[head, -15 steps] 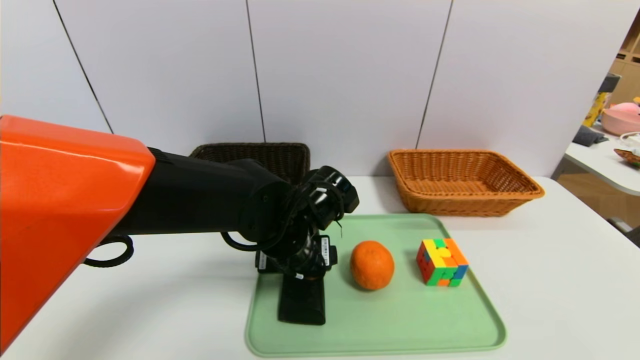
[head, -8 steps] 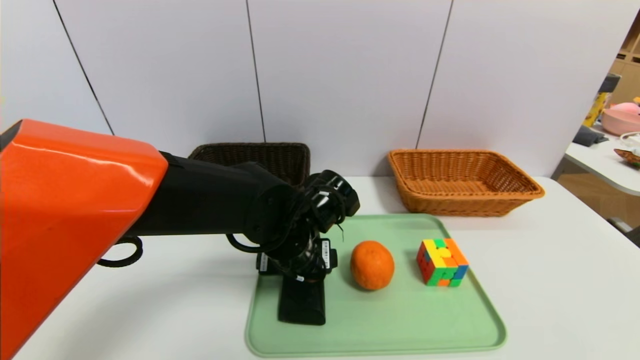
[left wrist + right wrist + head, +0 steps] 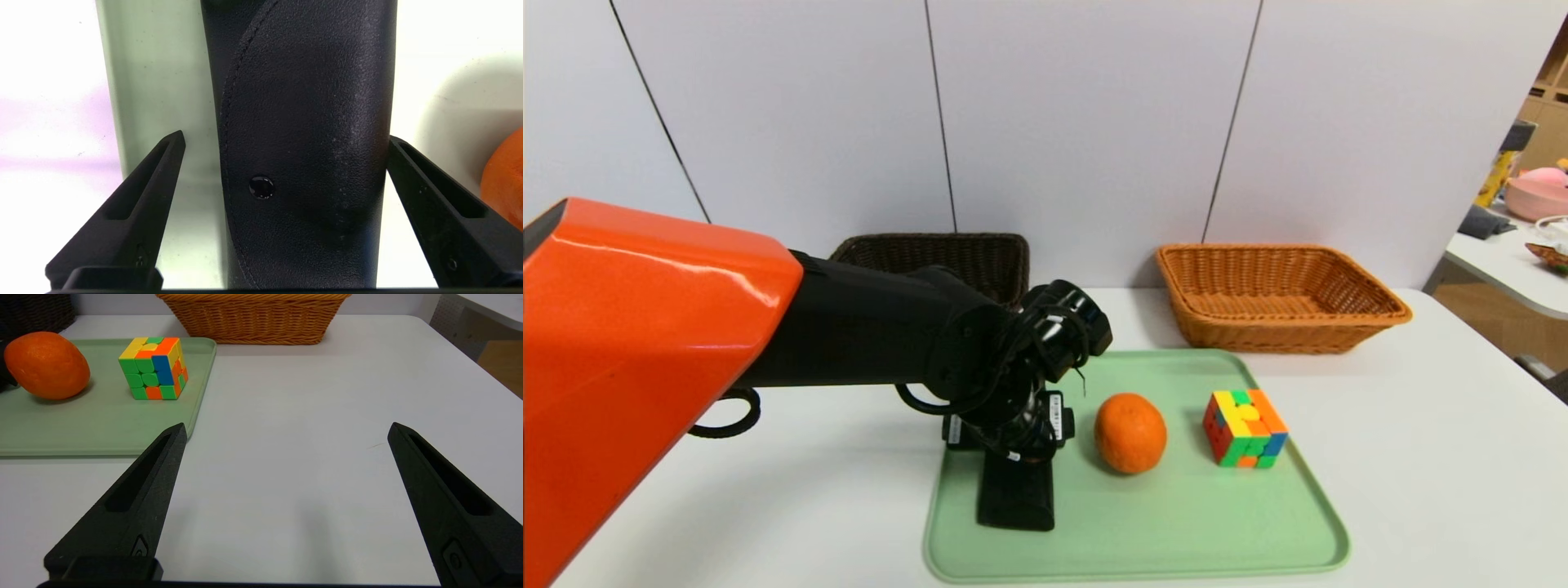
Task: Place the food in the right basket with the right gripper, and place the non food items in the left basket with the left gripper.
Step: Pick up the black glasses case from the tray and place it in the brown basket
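Fingers (image 3: 143, 212) of the left gripper (image 3: 282, 171) are spread wide around the black pouch (image 3: 306, 143), probably touching one side, so next they just squeeze.

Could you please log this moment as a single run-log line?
left pincer: open, straddling black pouch on tray | right pincer: open, parked over table | orange, cube: on tray | baskets: empty

The left gripper (image 3: 284, 139) hangs nose-down from its orange-shelled forearm, jaws spread wide (one finger (image 3: 135, 204) stands off to one side, the other farther across). The right gripper (image 3: 286, 433) sits level, its jaws likewise wide apart with nothing between them.
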`<state>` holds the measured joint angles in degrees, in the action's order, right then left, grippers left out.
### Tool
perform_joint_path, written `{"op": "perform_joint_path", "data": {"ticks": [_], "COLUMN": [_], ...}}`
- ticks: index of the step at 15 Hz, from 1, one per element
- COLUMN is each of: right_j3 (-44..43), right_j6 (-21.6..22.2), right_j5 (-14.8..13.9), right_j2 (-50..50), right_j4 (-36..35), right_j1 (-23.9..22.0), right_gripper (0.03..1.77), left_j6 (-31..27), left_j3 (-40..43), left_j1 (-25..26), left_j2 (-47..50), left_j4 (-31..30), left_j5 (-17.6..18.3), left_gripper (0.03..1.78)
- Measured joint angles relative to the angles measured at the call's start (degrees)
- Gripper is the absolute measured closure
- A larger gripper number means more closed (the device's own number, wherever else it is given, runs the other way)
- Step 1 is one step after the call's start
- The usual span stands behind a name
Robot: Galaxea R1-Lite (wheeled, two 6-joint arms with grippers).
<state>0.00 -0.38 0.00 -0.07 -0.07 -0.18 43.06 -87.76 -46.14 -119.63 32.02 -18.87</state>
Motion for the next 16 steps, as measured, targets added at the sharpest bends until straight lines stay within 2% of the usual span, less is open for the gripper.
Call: {"op": "perform_joint_path", "data": {"ticks": [8,16], "right_j3": [0.0,0.0], "right_j6": [-0.02,-0.04], "right_j5": [0.0,0.0], "right_j2": [0.0,0.0], "right_j4": [0.0,0.0], "right_j1": [0.0,0.0], "right_gripper": [0.1,0.1], "left_j6": [-4.63,-4.56], "left_j3": [-0.24,-0.22], "left_j1": [0.0,0.0], "left_j2": [0.02,0.0], "left_j4": [0.22,0.22], "left_j5": [0.05,-0.2], "left_gripper": [0.12,0.12]}}
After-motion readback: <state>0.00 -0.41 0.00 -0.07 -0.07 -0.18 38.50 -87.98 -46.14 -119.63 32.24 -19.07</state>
